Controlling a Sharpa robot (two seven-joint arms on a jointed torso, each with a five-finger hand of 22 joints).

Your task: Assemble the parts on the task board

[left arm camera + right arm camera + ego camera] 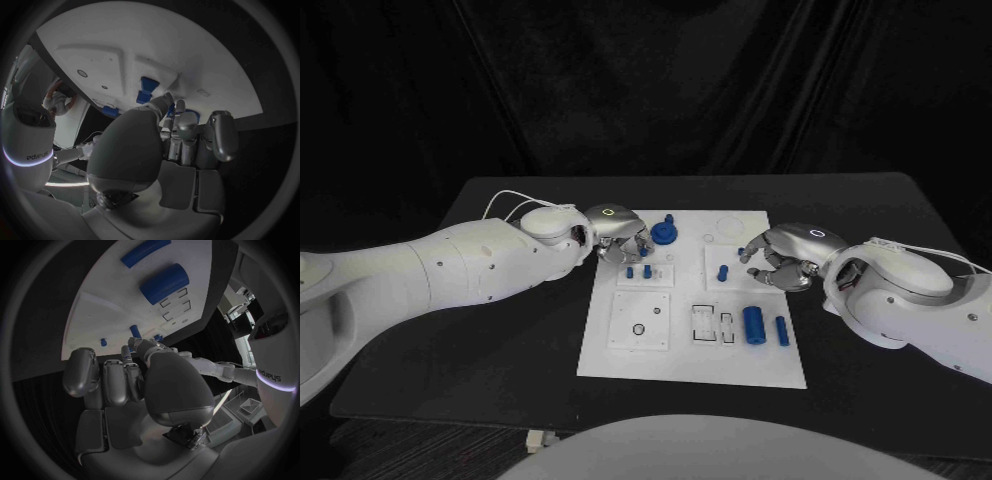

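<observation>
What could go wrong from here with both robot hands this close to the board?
The left robot hand sits right beside the round blue part and small pegs; a careless move could knock them. The right robot hand is near the standing peg. The loose blue cylinders could roll if the task board is jolted.

The task board (625,360) lies mid-table (473,380). The left hand (615,237) sits at its far left corner, the right hand (783,258) over its right edge. Two cylinders (753,325) lie side by side near that edge.
</observation>
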